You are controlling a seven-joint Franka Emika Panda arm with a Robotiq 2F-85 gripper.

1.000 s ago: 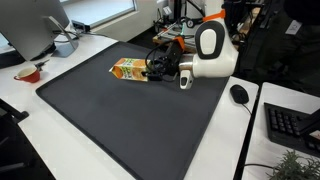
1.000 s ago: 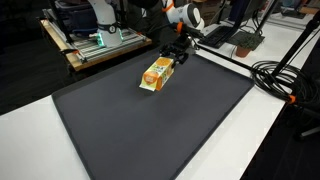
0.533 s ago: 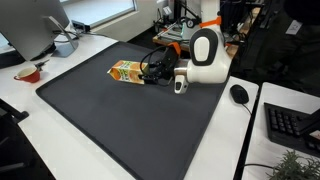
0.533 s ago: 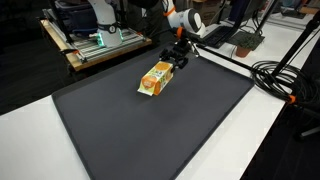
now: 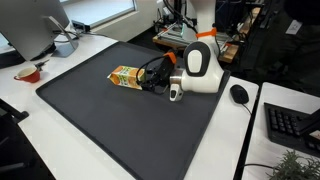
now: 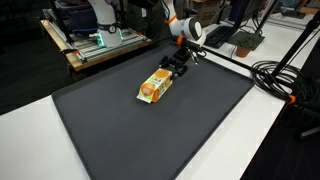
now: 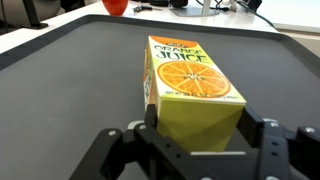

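An orange juice carton (image 5: 124, 75) lies on its side on the black mat (image 5: 120, 125); it also shows in an exterior view (image 6: 154, 87) and fills the wrist view (image 7: 190, 85). My gripper (image 5: 152, 77) reaches low over the mat and is shut on the carton's near end. In the wrist view the gripper (image 7: 195, 135) has one black finger pressed against each side of the carton's flat base. In an exterior view the gripper (image 6: 172, 68) sits at the carton's far end, near the back edge of the mat (image 6: 170, 135).
A red cup (image 5: 28, 72) and a monitor (image 5: 35, 25) stand beyond the mat's left side. A mouse (image 5: 239, 94) and keyboard (image 5: 290, 125) lie at the right. Cables (image 6: 275, 75) run beside the mat. A cluttered cart (image 6: 95, 40) stands behind.
The gripper and the carton have moved together down toward the mat. The arm has leaned further over the mat.
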